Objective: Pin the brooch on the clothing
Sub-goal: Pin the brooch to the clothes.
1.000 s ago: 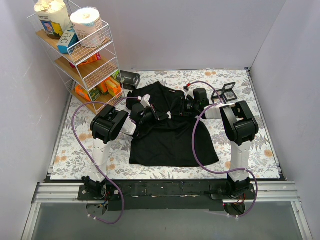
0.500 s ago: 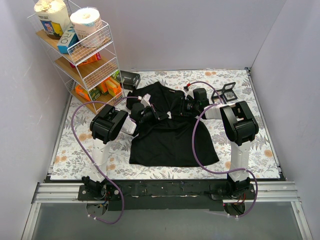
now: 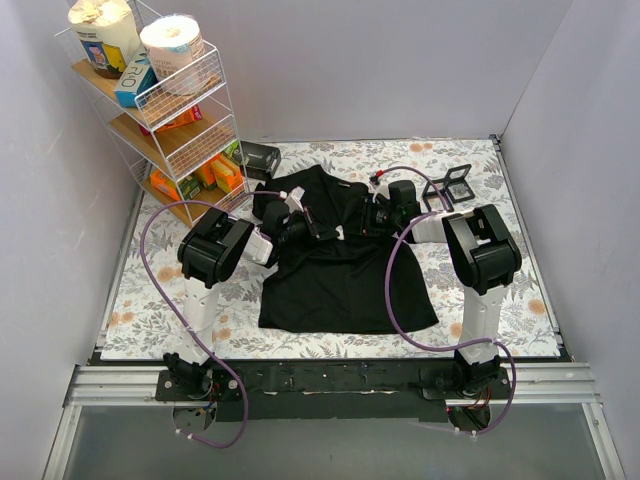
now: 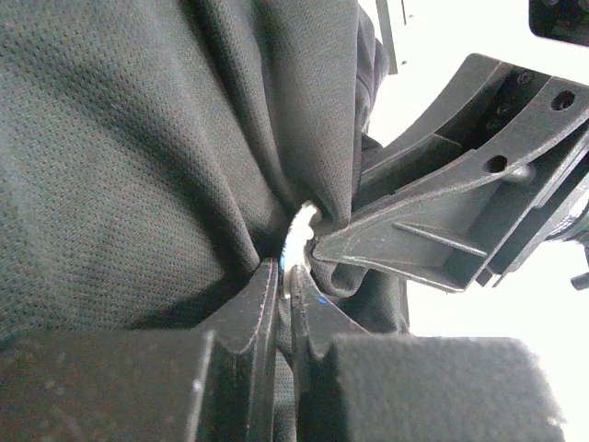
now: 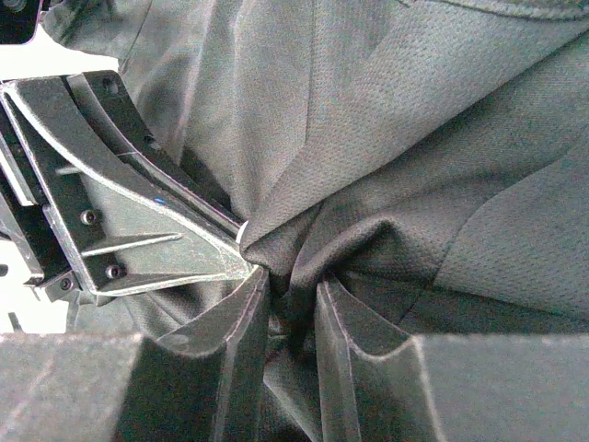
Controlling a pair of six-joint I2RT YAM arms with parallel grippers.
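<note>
Jaws of our left gripper are clenched on the small roundish silver metal brooch — only a bright sliver of it shows, pressed into a bunched fold of the plain black short-sleeved T-shirt. Our right gripper meets the left one almost tip to tip, its jaws pinching a ridge of the same fabric. From above we see both grippers over the shirt's chest, just below the collar, and the garment lies spread on the floral-printed table — hem toward our bases.
</note>
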